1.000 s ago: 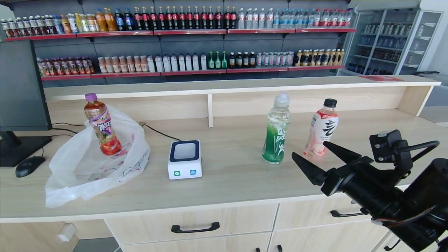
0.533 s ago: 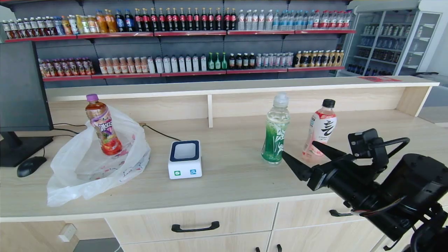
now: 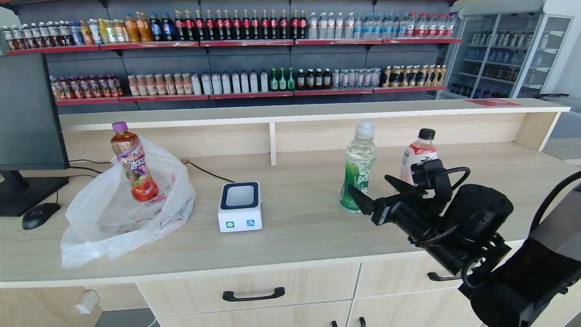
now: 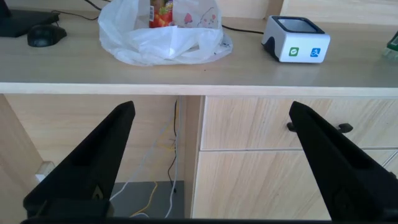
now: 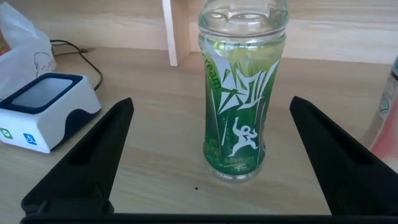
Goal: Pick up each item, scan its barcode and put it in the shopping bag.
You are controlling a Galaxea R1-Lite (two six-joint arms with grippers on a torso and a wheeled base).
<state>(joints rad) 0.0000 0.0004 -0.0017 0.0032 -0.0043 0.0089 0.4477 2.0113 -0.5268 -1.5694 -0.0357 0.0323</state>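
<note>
A clear bottle with a green label (image 3: 358,168) (image 5: 242,93) stands on the wooden counter (image 3: 299,227). Just right of it is a pink-white bottle with a black cap (image 3: 416,152) (image 5: 388,118), its lower part hidden behind my right arm. My right gripper (image 3: 373,190) (image 5: 211,102) is open, level with the green bottle's lower half and just short of it. A white scanner (image 3: 239,206) (image 4: 293,40) (image 5: 43,112) sits mid-counter. The white shopping bag (image 3: 91,227) (image 4: 161,43) holds a purple-capped tea bottle (image 3: 133,161) (image 4: 161,12). My left gripper (image 4: 211,107) hangs open below the counter edge.
A monitor (image 3: 27,118) and mouse (image 3: 40,215) sit at the far left, with a cable (image 3: 209,172) running to the scanner. A raised back ledge with a divider (image 3: 272,143) bounds the counter. Drawers (image 3: 253,296) (image 4: 273,180) are below its front edge.
My right gripper has moved left and toward the green bottle, staying open, and its arm now covers the lower part of the pink-white bottle. The bottles, bag and scanner have stayed put.
</note>
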